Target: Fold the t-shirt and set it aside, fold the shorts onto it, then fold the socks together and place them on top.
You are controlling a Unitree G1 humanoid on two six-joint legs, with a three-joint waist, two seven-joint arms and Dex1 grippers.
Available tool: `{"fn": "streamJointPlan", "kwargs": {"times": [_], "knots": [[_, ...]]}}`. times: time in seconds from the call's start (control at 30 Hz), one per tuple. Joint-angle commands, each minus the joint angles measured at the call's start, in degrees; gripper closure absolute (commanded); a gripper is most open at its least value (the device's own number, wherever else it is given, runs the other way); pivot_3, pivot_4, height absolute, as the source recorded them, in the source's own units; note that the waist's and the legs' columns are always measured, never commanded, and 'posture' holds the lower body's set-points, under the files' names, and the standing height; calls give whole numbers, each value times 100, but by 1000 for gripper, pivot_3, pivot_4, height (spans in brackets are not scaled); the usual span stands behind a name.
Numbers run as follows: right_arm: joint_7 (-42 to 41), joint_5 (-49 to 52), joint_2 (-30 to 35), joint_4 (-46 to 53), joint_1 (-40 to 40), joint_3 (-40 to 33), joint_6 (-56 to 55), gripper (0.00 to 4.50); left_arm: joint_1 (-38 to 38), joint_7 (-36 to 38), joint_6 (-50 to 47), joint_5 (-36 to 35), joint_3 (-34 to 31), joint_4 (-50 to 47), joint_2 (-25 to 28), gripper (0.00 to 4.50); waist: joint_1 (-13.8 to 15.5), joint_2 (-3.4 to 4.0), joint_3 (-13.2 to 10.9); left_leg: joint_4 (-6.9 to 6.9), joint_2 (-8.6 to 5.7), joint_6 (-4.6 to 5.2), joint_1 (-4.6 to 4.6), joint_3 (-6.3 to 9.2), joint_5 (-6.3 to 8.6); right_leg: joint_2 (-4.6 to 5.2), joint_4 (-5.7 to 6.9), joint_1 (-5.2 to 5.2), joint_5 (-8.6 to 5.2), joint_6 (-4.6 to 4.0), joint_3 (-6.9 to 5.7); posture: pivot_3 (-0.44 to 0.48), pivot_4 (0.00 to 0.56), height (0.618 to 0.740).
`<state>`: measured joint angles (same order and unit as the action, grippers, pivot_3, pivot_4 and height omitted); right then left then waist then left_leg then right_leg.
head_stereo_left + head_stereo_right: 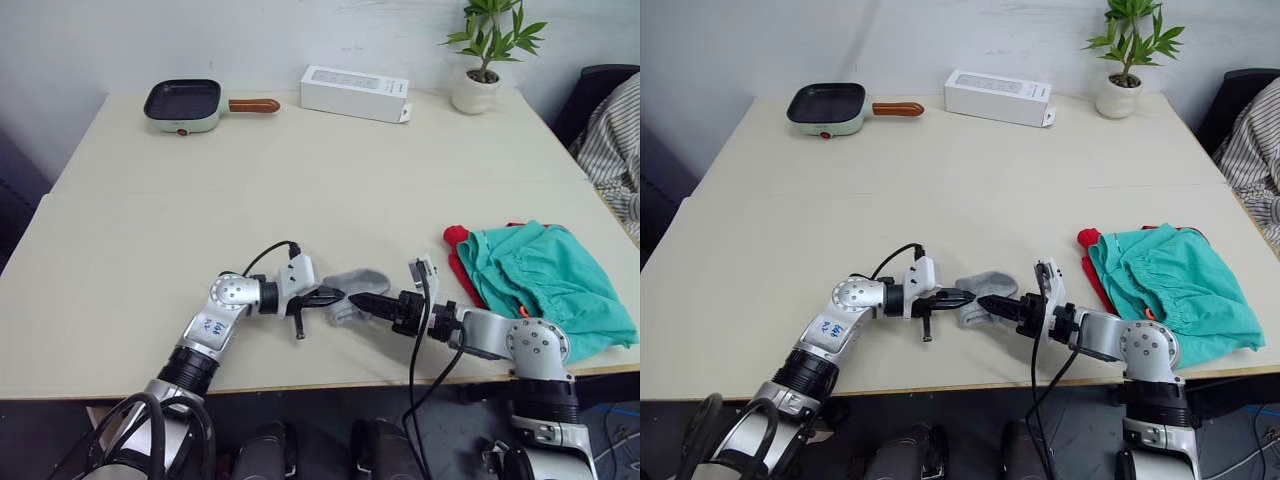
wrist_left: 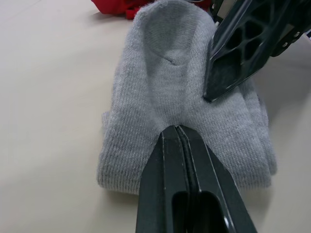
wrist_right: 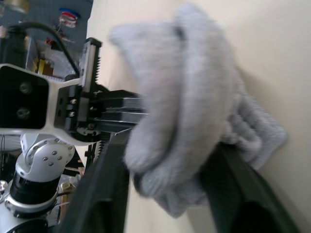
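Seen from the head cameras, two grippers meet over the grey socks (image 1: 352,291) near the front edge of a beige table (image 1: 300,190). The left gripper (image 1: 333,295) touches the bundle from the robot's left with its two fingers pressed together, pinching the fabric. The right gripper (image 1: 358,299) comes in from the opposite side, its tips at the socks. Well apart to the robot's right, one pair of teal shorts (image 1: 540,280) lies rumpled on one red t-shirt (image 1: 458,252), only the shirt's edge showing beneath. Along the far edge stand one small pan (image 1: 185,104) with a wooden handle, one white box (image 1: 355,93) and one potted plant (image 1: 487,55).

From the left wrist, the closed fingers (image 2: 187,189) point at the near end of the sock bundle, which lies flat on the table; a dark finger of the right gripper (image 2: 243,53) presses on it from the far side. A scrap of red cloth shows beyond.

From the right wrist, the socks (image 3: 194,111) sit between that gripper's two spread fingers (image 3: 104,194), which appear to clasp the bundle, though the fabric is too blurred to count layers. The left gripper (image 3: 121,114) shows just behind, touching the bundle.
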<state>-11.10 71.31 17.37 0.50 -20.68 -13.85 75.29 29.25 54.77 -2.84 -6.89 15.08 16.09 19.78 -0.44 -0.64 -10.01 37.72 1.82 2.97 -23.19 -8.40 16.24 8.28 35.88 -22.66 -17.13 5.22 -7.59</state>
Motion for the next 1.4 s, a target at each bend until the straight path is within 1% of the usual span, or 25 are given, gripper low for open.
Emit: {"fn": "streamJointPlan", "kwargs": {"times": [0.03,0.07,0.1,0.33,0.47,0.5,0.57,0.73,0.8,0.87,0.9,1.03,1.17,1.37,1.4], "knots": [[101,25,-54,65,43,-67,8,3963,-127,-5,-44,129,28,22,98,4500,-5,-2,2,0,0,0,0,0,0,0,-1,1,0,0,0,0,150,740],[108,23,-55,79,61,-77,-9,4285,-130,-5,-25,121,15,26,96,4500,-6,-3,3,0,0,0,1,0,0,0,-1,2,0,0,0,0,150,740],[114,24,-58,91,75,-84,-27,4453,-130,-6,-6,118,6,31,93,4500,-3,-4,3,1,0,1,2,0,0,1,-2,3,0,0,1,0,150,740],[-12,47,73,384,178,-122,-124,4453,-46,10,93,105,-46,131,73,4500,15,-3,2,-3,0,1,0,0,1,3,-7,2,0,0,1,0,150,740],[12,578,387,475,290,-376,214,4453,-31,28,108,105,-42,145,69,4500,44,1,0,-10,-2,2,-3,1,0,4,-16,1,1,1,0,0,150,740],[30,749,505,504,338,-409,337,3948,-27,31,108,105,-41,148,68,4500,57,3,-2,-10,-4,3,-4,1,1,6,-17,1,1,2,-2,0,150,740],[178,987,717,516,422,-477,510,3408,-20,36,113,105,-39,155,65,4500,53,4,-2,-12,-8,10,-10,2,4,10,-25,0,2,4,-3,0,150,740],[765,1472,1120,12,430,-633,734,1614,-10,55,118,109,-32,161,45,4500,35,4,-3,-15,-9,17,-10,-2,10,10,-35,1,6,11,-3,0,150,740],[957,1680,1180,-216,358,-590,741,989,4,66,116,107,-30,166,35,4500,35,5,-3,-16,-8,17,-9,-2,9,9,-36,0,6,10,-3,0,150,740],[1165,1884,1156,-394,262,-478,707,257,17,78,116,107,-28,169,32,4500,35,5,-3,-17,-7,17,-8,-2,8,8,-36,1,6,10,-3,0,150,740],[1294,1908,1182,-469,176,-317,808,16,26,82,115,109,-27,177,30,4500,35,5,-3,-16,-7,18,-8,-2,8,9,-36,2,6,10,-3,0,150,740],[1742,2312,905,-746,-8,91,737,16,62,79,115,128,-25,206,21,4500,19,4,-2,-17,-6,18,-8,-3,7,9,-38,3,6,11,-3,0,150,740],[2079,2419,545,-942,-199,428,642,16,51,85,94,156,-15,165,43,4500,-30,3,-1,-30,-4,11,-1,-4,2,5,-37,2,6,10,-3,0,150,740],[2549,2445,97,-1253,-425,514,293,16,38,74,85,165,-48,143,95,4500,-133,2,1,-48,-3,0,4,-4,-7,1,-35,1,6,10,-5,0,150,740],[2618,2443,28,-1291,-448,465,174,200,28,72,78,163,-55,128,107,4500,-136,2,1,-49,-2,-2,5,-4,-8,-1,-35,1,6,10,-5,0,150,740]]}}
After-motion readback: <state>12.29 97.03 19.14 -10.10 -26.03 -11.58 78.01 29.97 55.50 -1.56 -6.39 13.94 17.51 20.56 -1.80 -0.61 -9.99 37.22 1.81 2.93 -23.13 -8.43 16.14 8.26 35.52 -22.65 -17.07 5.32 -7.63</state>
